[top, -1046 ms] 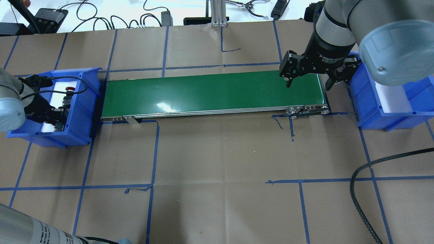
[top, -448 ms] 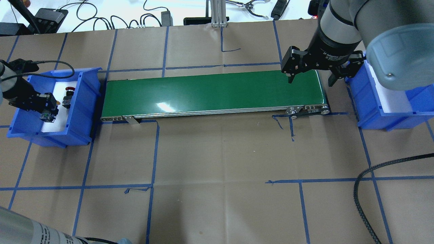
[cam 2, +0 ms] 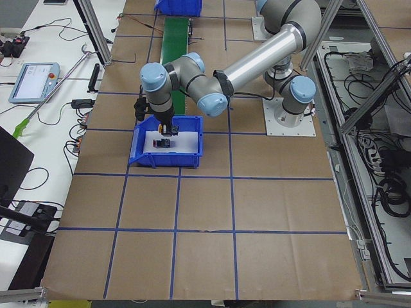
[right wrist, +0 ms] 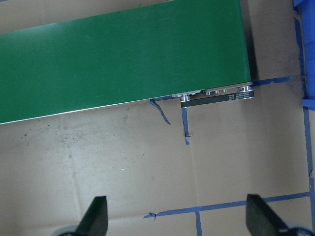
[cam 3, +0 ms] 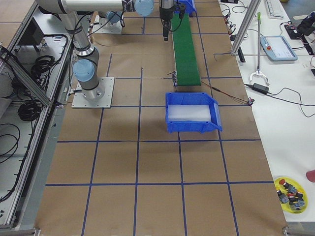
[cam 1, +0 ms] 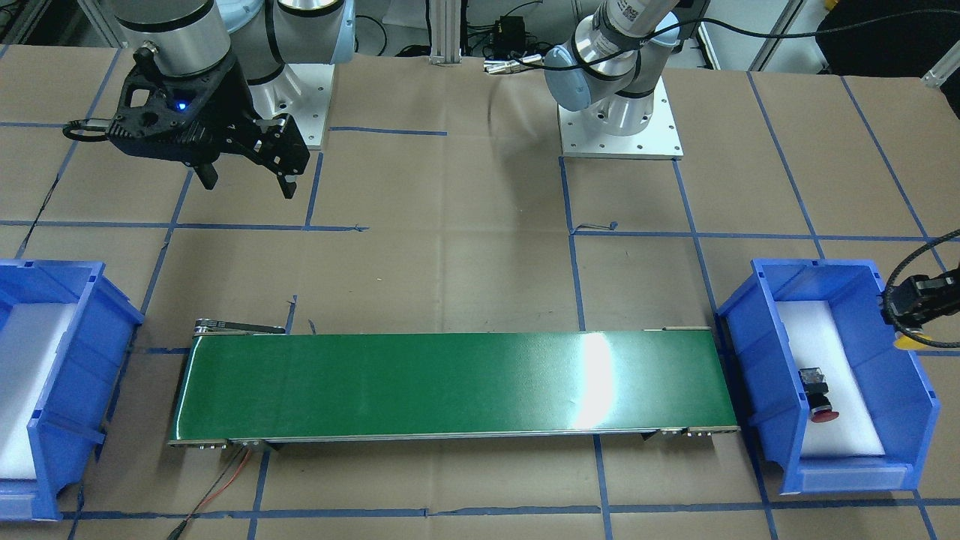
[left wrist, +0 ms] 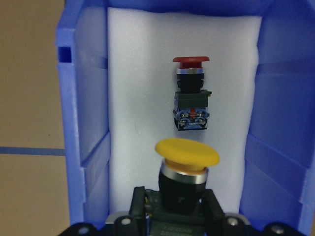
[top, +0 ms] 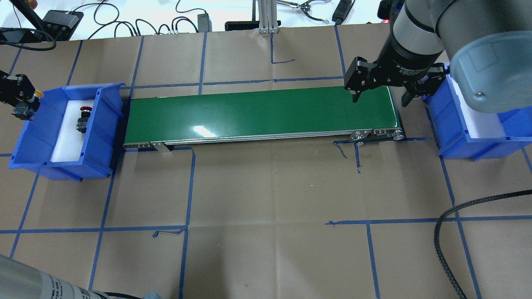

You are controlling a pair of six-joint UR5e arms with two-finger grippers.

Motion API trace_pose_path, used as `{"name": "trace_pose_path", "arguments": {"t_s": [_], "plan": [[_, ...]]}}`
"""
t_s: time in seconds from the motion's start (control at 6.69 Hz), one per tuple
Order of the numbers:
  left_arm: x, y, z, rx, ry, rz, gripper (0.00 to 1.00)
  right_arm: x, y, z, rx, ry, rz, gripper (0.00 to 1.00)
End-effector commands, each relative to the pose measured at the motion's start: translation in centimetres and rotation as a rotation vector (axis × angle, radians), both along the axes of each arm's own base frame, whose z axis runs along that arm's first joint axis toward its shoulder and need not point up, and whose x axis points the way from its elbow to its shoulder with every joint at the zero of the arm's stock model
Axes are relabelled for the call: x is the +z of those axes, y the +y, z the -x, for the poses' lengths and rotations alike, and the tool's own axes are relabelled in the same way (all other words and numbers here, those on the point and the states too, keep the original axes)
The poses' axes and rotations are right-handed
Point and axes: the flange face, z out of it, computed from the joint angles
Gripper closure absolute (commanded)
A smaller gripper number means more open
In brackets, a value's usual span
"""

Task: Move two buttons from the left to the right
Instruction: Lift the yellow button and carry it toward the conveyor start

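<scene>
My left gripper [top: 18, 99] is shut on the yellow-capped button [top: 38, 94] and holds it above the left blue bin [top: 104, 124]. In the left wrist view the yellow button [left wrist: 187, 155] sits between the fingers, cap forward. The red-capped button [left wrist: 191, 98] lies on its side on the white foam in that bin, also seen in the overhead view [top: 83, 118] and the front view [cam 1: 817, 394]. My right gripper [top: 380, 93] is open and empty, hovering over the brown paper in front of the right end of the green conveyor belt [top: 262, 112].
The right blue bin [top: 457, 137] with white foam stands past the belt's right end, partly under my right arm. A black cable [top: 440, 232] hangs over the brown paper at the front right. Cables and boxes lie along the table's far edge.
My left gripper has risen out of the left bin with the yellow button and moved toward the view's left edge. The red button stays in the bin. My right gripper has hardly moved.
</scene>
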Motion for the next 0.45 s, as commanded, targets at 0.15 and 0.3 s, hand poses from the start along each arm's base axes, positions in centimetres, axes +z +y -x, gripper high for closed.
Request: {"name": "trace_pose_path", "arguments": {"t_s": [0.15,0.3], "plan": [[4.5,-3.8,9.8,0.002,-0.032,0.056,0.98,0.2,-0.1,0.0,0.003,-0.001,0.004,0.00],[4.9,-4.7,15.5,0.038,-0.033,0.066,0.98,0.4,-0.1,0.0,0.003,-0.001,0.007,0.00]]}}
